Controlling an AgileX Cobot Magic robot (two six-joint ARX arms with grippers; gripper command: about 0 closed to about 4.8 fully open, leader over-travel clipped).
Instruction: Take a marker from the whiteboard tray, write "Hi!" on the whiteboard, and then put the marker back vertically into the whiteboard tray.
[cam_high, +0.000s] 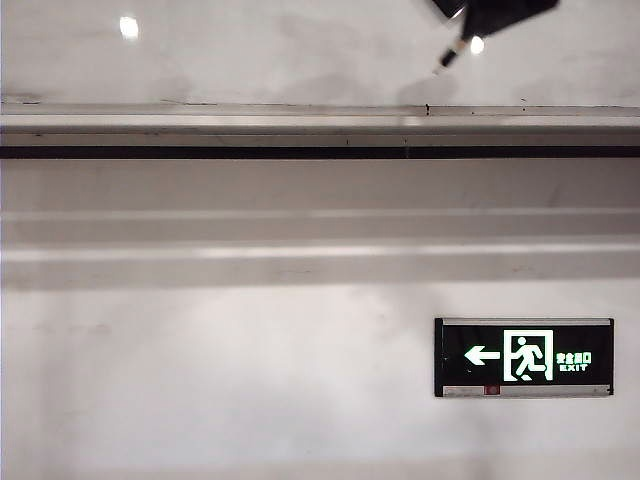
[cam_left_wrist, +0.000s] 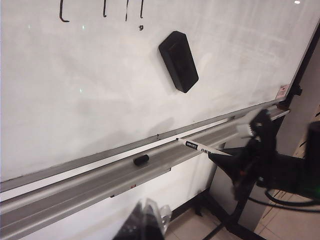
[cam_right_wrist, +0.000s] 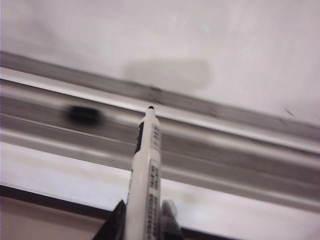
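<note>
marker (cam_right_wrist: 146, 185), one, in right gripper (cam_right_wrist: 142, 220); one cap (cam_left_wrist: 141, 160).

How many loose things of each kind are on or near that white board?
Marker, held in the right pincer: 1
Loose black cap on the tray: 1
Black eraser on the whiteboard: 1
Total: 3

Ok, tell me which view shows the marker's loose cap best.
The left wrist view: the cap lies sharp and whole on the whiteboard tray, apart from the marker held in the right gripper. The right wrist view shows it only as a dark blur. The exterior view doesn't show it.
</note>
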